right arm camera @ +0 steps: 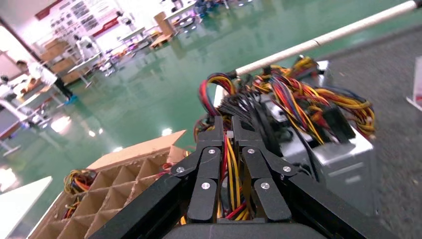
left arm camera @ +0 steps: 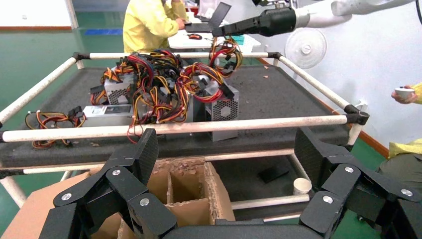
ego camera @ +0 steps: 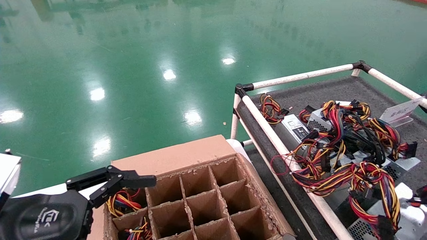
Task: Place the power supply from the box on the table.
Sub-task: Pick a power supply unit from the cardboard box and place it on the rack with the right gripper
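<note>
My right gripper [right arm camera: 227, 124] is shut on the red and yellow wires of a silver-grey power supply [right arm camera: 343, 154] over the table [ego camera: 333, 90]. The left wrist view shows that gripper [left arm camera: 219, 32] holding the wire bundle [left arm camera: 226, 52] above the far rail, while the unit [left arm camera: 222, 107] stands among several others. Whether it rests on the felt I cannot tell. My left gripper [ego camera: 130, 186] hangs open and empty over the far-left corner of the box [ego camera: 200, 200]; its fingers [left arm camera: 144, 154] spread wide. Two left cells hold wire bundles [ego camera: 121, 201].
White pipe rails [ego camera: 277, 143] frame the table beside the box. A flat labelled unit [ego camera: 295, 126] and a tilted card [ego camera: 398, 111] lie on the felt. A white cup [left arm camera: 302, 185] sits on the lower shelf. People in yellow [left arm camera: 149, 20] are beyond the table.
</note>
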